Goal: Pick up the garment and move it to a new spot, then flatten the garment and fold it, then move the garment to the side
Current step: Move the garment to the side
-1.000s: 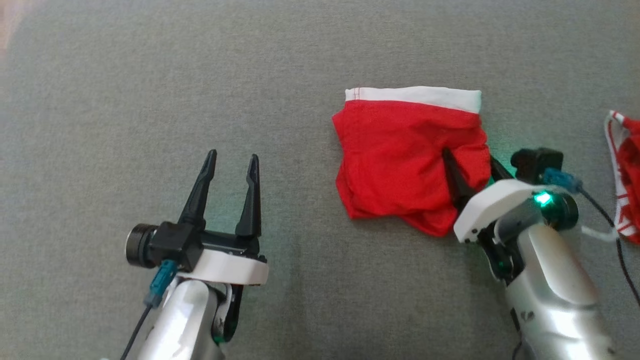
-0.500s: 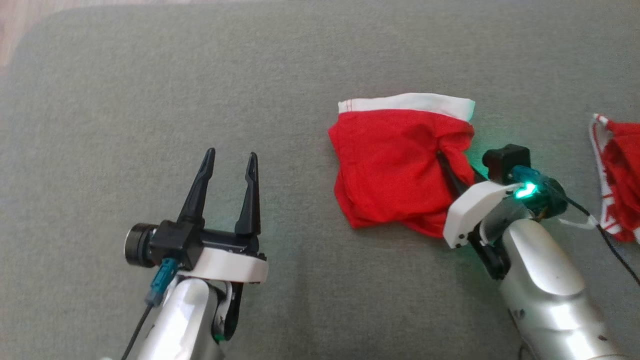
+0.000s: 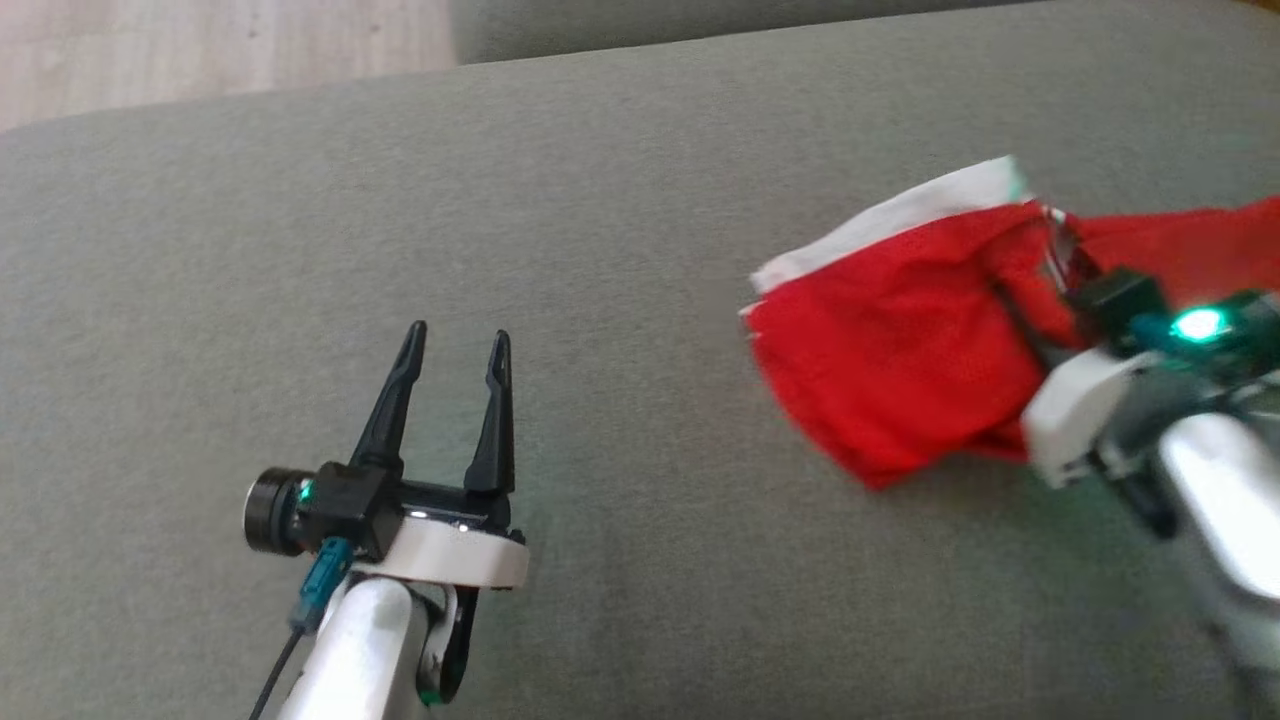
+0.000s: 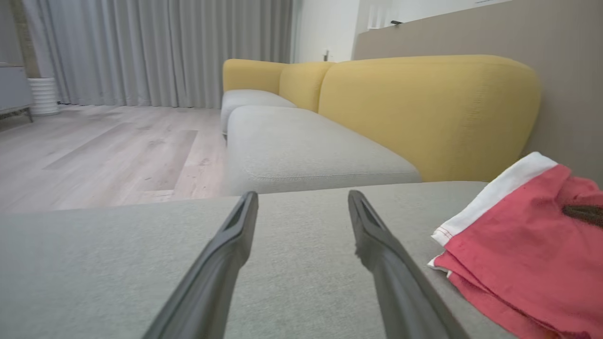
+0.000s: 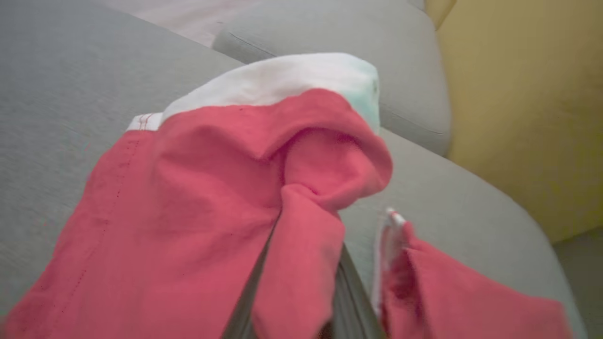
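Garment (image 3: 890, 390) on sofa (image 3: 300, 250), bunched fold pinched in right gripper (image 3: 1035, 310); left gripper (image 3: 458, 340) spread wide, holding nothing, well apart.

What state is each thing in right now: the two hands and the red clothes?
Left hand: open, holding nothing.
Right hand: shut on the red garment.
Red garment: bunched up, pinched at one side.
Second red garment: lying loose on the grey cushion, not held.

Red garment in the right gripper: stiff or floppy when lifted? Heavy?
Likely floppy: the red garment bunches and droops around the right gripper. Probably light: thin, creased cloth. Loose layers may unfold once off the cushion.
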`<state>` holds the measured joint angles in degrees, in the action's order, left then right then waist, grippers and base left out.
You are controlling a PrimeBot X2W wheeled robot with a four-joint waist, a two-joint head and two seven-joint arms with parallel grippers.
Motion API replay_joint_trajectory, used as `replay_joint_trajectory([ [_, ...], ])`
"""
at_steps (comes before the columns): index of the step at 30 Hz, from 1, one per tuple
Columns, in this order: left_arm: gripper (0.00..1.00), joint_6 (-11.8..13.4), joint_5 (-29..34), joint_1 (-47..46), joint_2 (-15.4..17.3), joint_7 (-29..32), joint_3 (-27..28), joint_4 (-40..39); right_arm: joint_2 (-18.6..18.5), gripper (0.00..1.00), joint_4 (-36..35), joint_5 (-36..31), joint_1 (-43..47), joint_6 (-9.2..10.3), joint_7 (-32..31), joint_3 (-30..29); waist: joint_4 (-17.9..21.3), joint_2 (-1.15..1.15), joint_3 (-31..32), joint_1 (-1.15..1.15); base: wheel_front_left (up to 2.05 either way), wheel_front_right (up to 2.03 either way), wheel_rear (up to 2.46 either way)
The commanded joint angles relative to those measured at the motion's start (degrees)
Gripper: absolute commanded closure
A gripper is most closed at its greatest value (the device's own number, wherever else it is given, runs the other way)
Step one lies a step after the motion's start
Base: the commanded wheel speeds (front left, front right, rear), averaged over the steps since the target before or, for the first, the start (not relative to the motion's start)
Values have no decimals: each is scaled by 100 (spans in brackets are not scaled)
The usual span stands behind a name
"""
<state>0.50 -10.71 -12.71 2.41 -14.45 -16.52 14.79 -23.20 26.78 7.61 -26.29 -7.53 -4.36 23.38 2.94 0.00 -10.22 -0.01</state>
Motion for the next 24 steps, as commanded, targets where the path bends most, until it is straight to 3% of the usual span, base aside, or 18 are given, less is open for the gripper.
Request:
replay_joint_trajectory([
  [1,0,-20,63,-129,47,-55,203,-186,-471,100,-372,181,-95,4,-129,67,120,0,-66,1,0,0,0],
  [6,0,-60,108,-207,47,-55,210,-201,-1454,100,-841,574,-130,4,-443,-37,214,0,-244,1,0,0,0],
  [13,0,-128,162,-340,47,-55,158,-185,-2276,100,-625,650,-185,4,-625,-388,184,0,-535,1,0,0,0],
  [18,0,-157,187,-474,47,-55,157,-183,-2589,100,-107,514,-201,4,-544,-722,67,0,-772,1,0,0,0],
  [24,0,-172,210,-575,47,-55,182,-173,-2625,100,378,388,-232,4,-471,-967,-47,0,-970,1,0,0,0],
])
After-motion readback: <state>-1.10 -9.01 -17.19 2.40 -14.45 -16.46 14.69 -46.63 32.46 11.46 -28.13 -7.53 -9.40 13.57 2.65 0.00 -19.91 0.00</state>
